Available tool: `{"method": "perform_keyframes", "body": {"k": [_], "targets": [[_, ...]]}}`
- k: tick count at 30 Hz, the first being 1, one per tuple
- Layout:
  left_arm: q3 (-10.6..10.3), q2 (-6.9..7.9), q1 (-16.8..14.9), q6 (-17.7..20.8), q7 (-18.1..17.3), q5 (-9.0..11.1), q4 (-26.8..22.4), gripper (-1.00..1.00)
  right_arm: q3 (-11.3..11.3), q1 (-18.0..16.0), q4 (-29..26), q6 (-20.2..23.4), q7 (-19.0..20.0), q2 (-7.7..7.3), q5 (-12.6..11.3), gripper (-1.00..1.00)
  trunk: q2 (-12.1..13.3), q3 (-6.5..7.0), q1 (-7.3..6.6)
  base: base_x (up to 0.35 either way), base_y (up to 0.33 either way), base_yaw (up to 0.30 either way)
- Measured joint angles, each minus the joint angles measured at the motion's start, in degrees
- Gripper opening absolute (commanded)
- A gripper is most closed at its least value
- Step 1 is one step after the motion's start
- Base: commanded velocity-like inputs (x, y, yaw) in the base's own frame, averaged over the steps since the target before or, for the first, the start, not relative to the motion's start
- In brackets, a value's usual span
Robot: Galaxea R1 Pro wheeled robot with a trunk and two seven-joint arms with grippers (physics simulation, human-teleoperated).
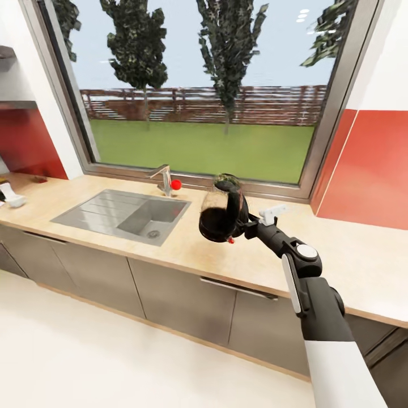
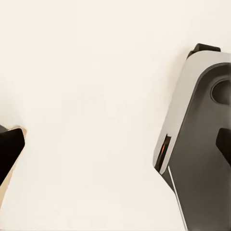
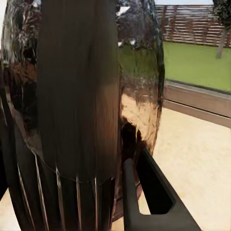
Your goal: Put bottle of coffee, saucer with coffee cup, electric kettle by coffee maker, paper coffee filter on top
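My right gripper point(image 1: 247, 222) is shut on the handle side of the electric kettle point(image 1: 222, 211), a dark, glossy, rounded jug with a small red switch low on its side. I hold it in the air, tilted, above the beige countertop point(image 1: 351, 255) just right of the sink point(image 1: 127, 214). Up close in the right wrist view, the kettle point(image 3: 82, 96) has one dark finger point(image 3: 144, 190) pressed against its lower body. The left gripper point(image 2: 115, 147) hangs over the white floor, open, with its black fingertips point(image 2: 9, 149) far apart and nothing between them.
A faucet point(image 1: 164, 179) with a red knob stands behind the sink, under a wide window. A small white object point(image 1: 12, 199) sits at the counter's far left. Grey cabinets point(image 1: 181, 303) run below the counter. The robot's grey base point(image 2: 197, 144) is beside the left gripper.
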Motion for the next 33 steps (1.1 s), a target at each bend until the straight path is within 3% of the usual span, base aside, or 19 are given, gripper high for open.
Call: {"method": "perform_keyframes", "body": {"k": [11, 33], "targets": [[0.1, 0.0, 0.0, 0.0, 0.0, 0.1, 0.0, 1.0, 0.0, 0.0, 0.0, -0.1, 0.0, 0.0, 0.0, -1.0, 0.0, 0.0, 0.01, -0.023, 0.017, 0.271], [0.1, -0.04, 0.0, 0.1, 0.1, 0.1, 0.0, 1.0, 0.0, 0.7, 3.0, -0.1, 0.0, 0.01, 0.0, -1.0, 0.0, 0.0, 0.02, -0.203, 0.19, 0.271]]}}
